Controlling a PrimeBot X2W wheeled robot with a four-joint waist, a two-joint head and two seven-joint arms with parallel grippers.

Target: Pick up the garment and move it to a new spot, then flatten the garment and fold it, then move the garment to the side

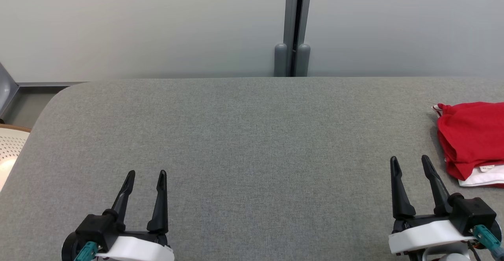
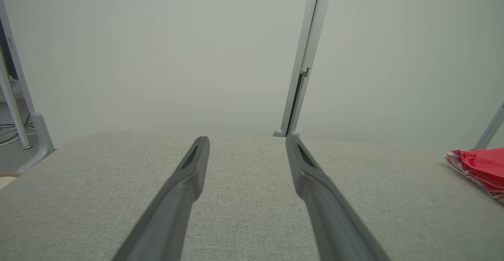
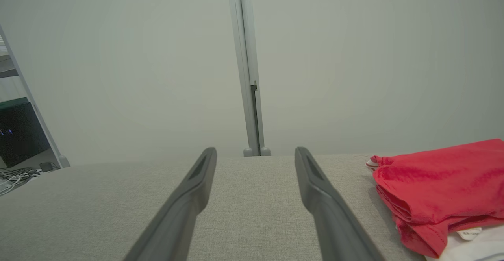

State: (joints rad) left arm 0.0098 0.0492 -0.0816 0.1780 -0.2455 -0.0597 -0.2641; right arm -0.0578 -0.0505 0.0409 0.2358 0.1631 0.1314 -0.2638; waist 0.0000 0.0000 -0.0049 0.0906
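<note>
Grey fabric surface (image 1: 252, 135) — left tool (image 1: 147, 173) and right tool (image 1: 410, 158) wide open, empty.

We see a bright red garment (image 1: 470, 135) with a white layer under its near edge; in the left wrist view its left edge shows red-and-white stripes. The padded table (image 1: 252, 143) is covered in mottled grey woven fabric. The left gripper (image 1: 147, 173) and right gripper (image 1: 410, 158) have matte black fingers (image 1: 159, 202), each with a white wrist shell (image 1: 138, 250) and a teal connector (image 1: 86, 251). The wall panels (image 1: 138, 24) are pale grey-green and the post (image 1: 294, 17) is mid grey. At the left edge we see a cream perforated surface (image 1: 10, 147) with a brown rim.
</note>
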